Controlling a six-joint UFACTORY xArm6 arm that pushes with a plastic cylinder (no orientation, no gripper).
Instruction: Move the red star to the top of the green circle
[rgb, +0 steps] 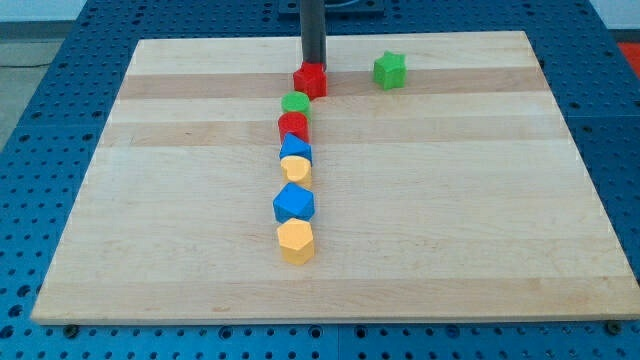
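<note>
The red star (311, 80) lies near the view's top centre of the wooden board (450, 200). The green circle (295, 103) sits just below and slightly left of it, touching or nearly touching. My tip (314, 65) stands at the star's upper edge, touching it from the view's top. Below the green circle runs a column of blocks.
A red circle (293, 126), a blue block (296, 149), a yellow block (296, 169), a blue hexagon-like block (294, 203) and a yellow hexagon (296, 241) form the column. A green star (390, 70) lies to the upper right.
</note>
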